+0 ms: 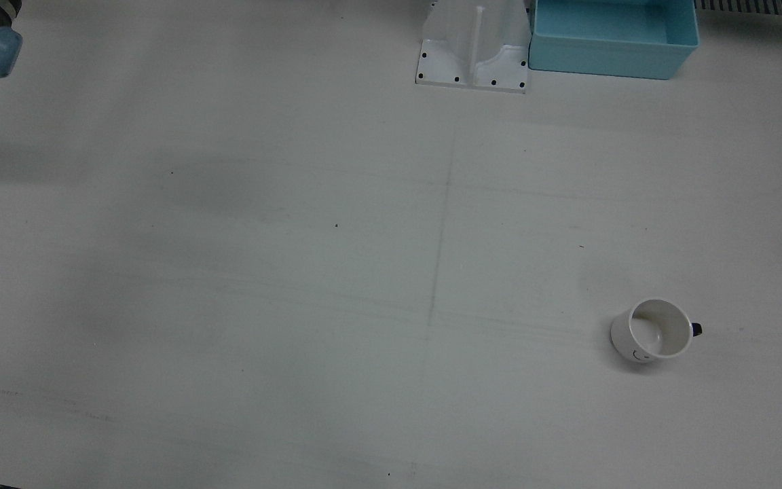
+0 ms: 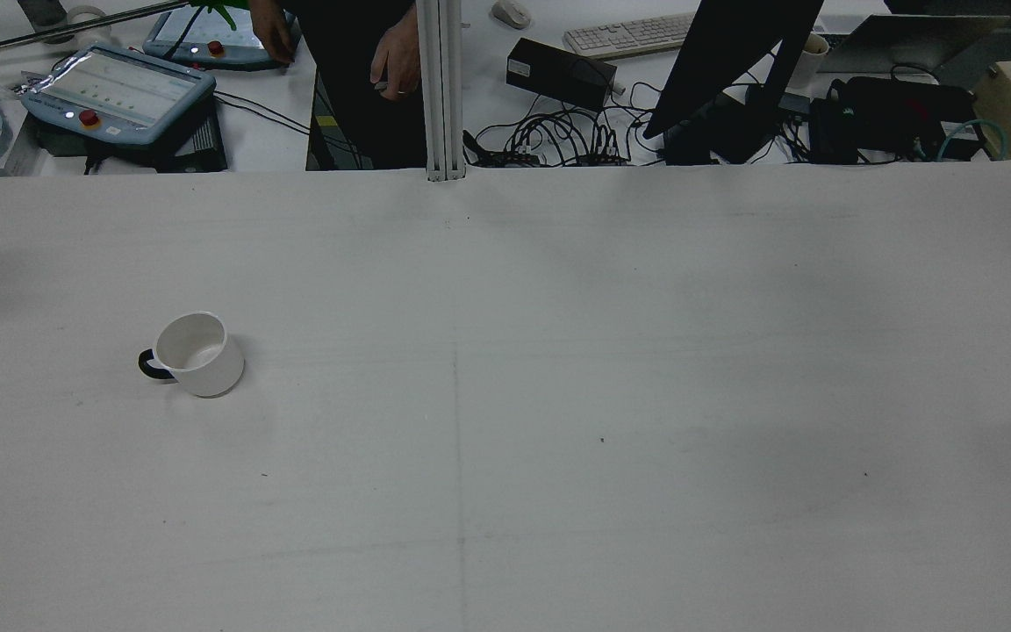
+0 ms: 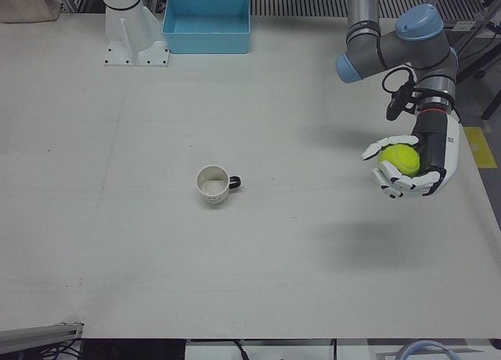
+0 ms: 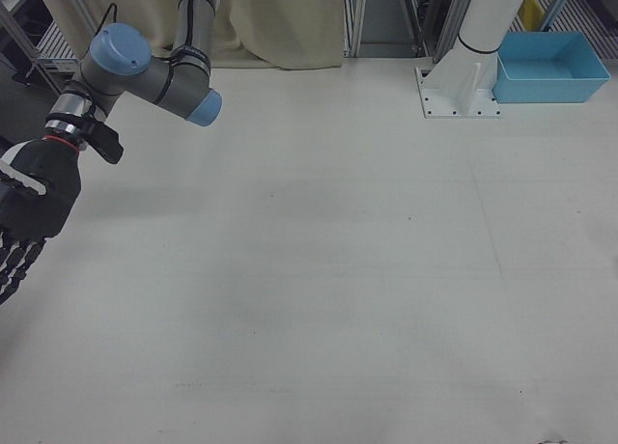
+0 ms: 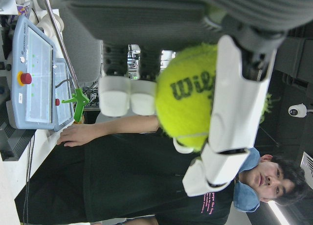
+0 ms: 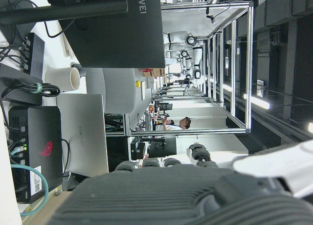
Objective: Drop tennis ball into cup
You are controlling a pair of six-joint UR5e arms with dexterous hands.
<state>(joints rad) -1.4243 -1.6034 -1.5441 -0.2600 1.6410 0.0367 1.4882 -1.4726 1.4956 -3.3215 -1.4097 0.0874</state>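
Your left hand [image 3: 413,166] has its fingers curled around the tennis ball [image 3: 400,159], well apart from the upright cup [image 3: 214,184], while your right hand [image 4: 24,222] hangs empty with fingers extended; release off-centre and the ball may bounce off the rim.

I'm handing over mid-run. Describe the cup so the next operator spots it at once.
Start at the blue bin by the arm pedestal, then come down the bare white table toward its middle. The cup stands there upright and alone, well apart from the left robot hand holding the tennis ball. It is white with a dark handle.
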